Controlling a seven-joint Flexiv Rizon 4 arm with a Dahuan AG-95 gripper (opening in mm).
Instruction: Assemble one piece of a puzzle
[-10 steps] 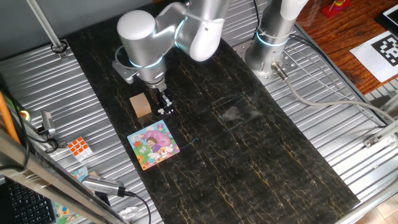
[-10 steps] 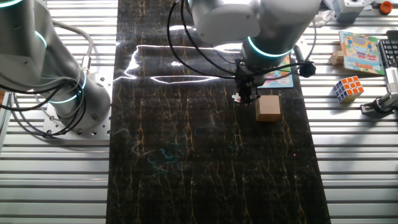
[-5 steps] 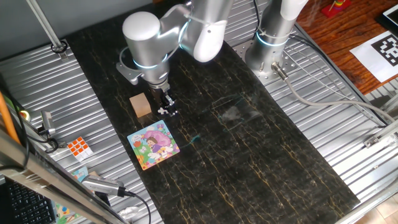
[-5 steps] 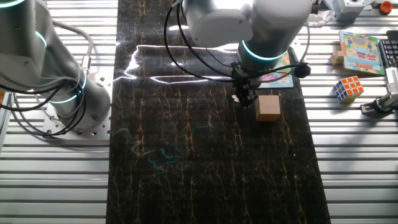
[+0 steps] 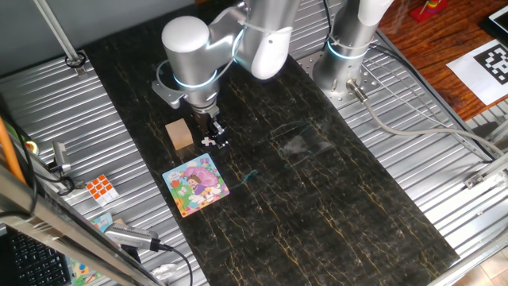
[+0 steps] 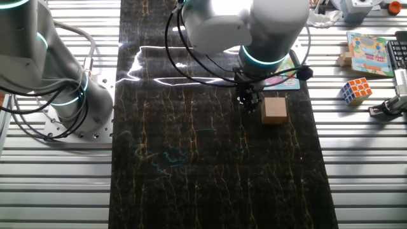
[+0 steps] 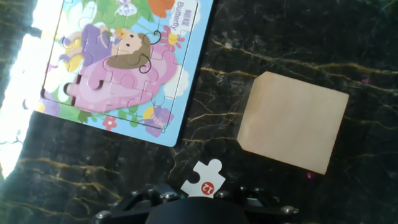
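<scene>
Gripper (image 5: pixel 214 141) open above the piece (image 7: pixel 204 178), white back up w/ red dot, lying on the tabletop (image 5: pixel 333 199) btwn tan block (image 7: pixel 293 122) and the puzzle (image 7: pixel 124 59), well in from tabletop's edge.

One puzzle (image 5: pixel 196 184) board is counted on the dark mat; one loose piece (image 7: pixel 204 180) is seen; one tan block (image 5: pixel 179 133) is counted; one Rubik's cube (image 6: pixel 355 90) is counted on the ribbed metal; two robot arms (image 6: pixel 254 25) are seen; one gripper (image 5: pixel 214 140) is counted.
</scene>
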